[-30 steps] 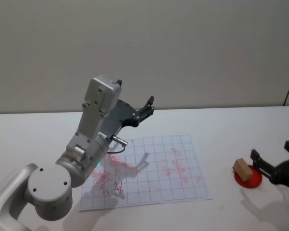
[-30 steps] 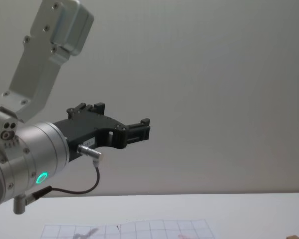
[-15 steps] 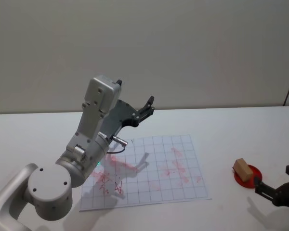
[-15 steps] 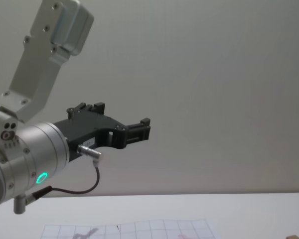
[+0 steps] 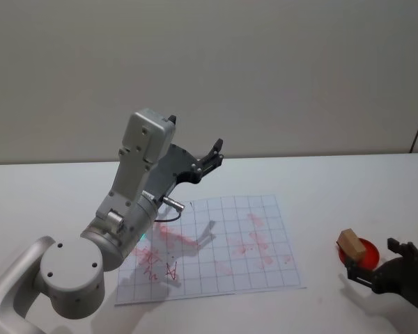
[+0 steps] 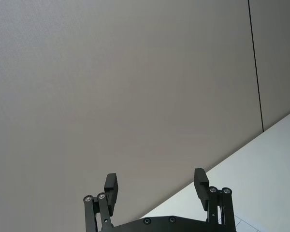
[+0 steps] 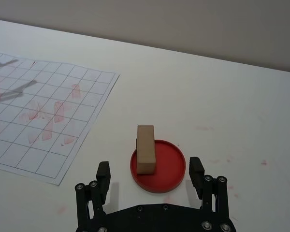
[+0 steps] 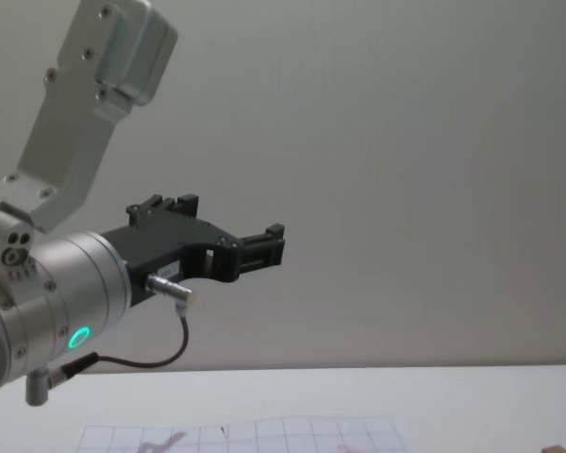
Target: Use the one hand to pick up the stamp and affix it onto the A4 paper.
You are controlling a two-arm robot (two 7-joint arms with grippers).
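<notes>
The stamp (image 5: 348, 243) is a light-brown wooden block standing in a red round dish (image 5: 363, 255) on the white table, right of the A4 paper (image 5: 223, 243). The paper is grid-printed with pink-red marks. My right gripper (image 5: 373, 261), all black, is open and hovers at the near side of the dish, apart from the stamp. In the right wrist view the stamp (image 7: 145, 149) stands just beyond the right gripper (image 7: 150, 167), in line with the gap, on the dish (image 7: 170, 164). My left gripper (image 5: 216, 149) is raised high over the paper's far edge, open and empty.
The left arm's silver wrist with its green light (image 8: 79, 337) hangs above the left part of the paper (image 8: 264, 436). A grey wall stands behind the table. Bare white tabletop (image 7: 222, 96) surrounds the dish.
My right gripper has come down toward the table at the near side of the dish. The stamp and left arm have not moved.
</notes>
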